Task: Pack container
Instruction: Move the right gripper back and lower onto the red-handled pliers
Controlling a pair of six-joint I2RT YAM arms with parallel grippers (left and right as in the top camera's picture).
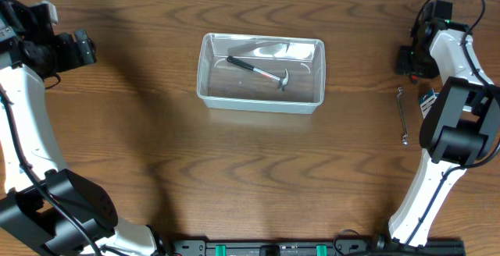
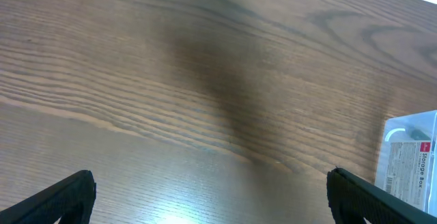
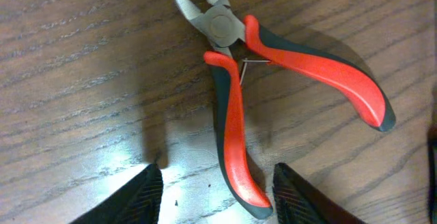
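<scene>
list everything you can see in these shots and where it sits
table: one, brown wood, under everything
container: one, clear, table centre
hammer: one, black-and-red handle, silver head, lying inside the container
pliers: one, red-and-dark handles, on the table below the right pincer
wrench: one, silver, right side of table
small box: one, blue and white, right side, partly hidden
left pincer: one, black, open, over bare wood
right pincer: one, black, open, fingers either side of one pliers handle
</scene>
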